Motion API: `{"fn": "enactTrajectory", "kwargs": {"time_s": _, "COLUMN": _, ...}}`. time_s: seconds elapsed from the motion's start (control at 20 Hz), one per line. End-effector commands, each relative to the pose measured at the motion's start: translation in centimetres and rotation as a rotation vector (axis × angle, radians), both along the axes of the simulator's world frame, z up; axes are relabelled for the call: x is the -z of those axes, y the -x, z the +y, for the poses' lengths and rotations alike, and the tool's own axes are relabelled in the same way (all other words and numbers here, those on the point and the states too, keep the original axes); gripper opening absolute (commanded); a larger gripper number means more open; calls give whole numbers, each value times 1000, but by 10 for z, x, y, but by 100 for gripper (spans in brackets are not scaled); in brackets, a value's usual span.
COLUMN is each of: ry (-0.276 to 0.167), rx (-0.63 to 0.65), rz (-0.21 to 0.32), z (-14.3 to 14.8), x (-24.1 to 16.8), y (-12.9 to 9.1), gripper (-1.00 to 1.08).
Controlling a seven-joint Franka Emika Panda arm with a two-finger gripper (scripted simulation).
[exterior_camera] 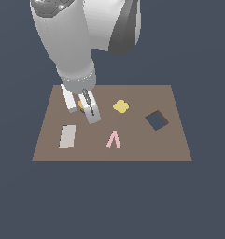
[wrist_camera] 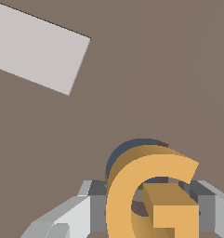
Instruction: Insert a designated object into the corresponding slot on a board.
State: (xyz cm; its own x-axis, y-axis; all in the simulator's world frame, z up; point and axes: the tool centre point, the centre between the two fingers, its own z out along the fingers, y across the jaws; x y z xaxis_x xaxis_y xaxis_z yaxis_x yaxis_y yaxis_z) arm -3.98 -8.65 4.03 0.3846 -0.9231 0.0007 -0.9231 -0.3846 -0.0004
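One board (exterior_camera: 132, 149) is carrying one yellow blob (exterior_camera: 121, 106), one pink "A" (exterior_camera: 113, 139), one grey slab (exterior_camera: 67, 136) and one blue square recess (exterior_camera: 156, 120). The tool (exterior_camera: 81, 110) is apparently gripping the single orange G-shaped piece (wrist_camera: 153, 195), which is sitting between its fingers (wrist_camera: 67, 218) over a dark curved slot (wrist_camera: 132, 146).

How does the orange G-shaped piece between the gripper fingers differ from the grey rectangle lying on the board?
The orange G-shaped piece is curled, with an open centre; the grey rectangle is a plain four-sided slab. The orange piece sits between the fingers of the gripper, while the rectangle lies apart from it. The orange piece partly covers a dark recess; the rectangle sits in its own slot. Both are small pieces on the same brown board.
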Motion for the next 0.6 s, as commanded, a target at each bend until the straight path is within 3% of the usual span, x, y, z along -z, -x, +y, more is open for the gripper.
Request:
{"fn": "enactTrajectory", "kwargs": {"time_s": 0.0, "ry": 0, "rx": -1, "rz": 0, "z": 0, "x": 1, "y": 0, "gripper": -100}}
{"fn": "enactTrajectory", "kwargs": {"time_s": 0.3, "ry": 0, "rx": -1, "rz": 1, "z": -1, "x": 10, "y": -2, "gripper": -100}}
{"fn": "enactTrajectory", "kwargs": {"time_s": 0.35, "ry": 0, "rx": -1, "rz": 1, "z": -1, "x": 10, "y": -2, "gripper": 100}}
{"fn": "enactTrajectory", "kwargs": {"time_s": 0.55, "ry": 0, "rx": -1, "rz": 1, "z": -1, "x": 10, "y": -2, "gripper": 100}}
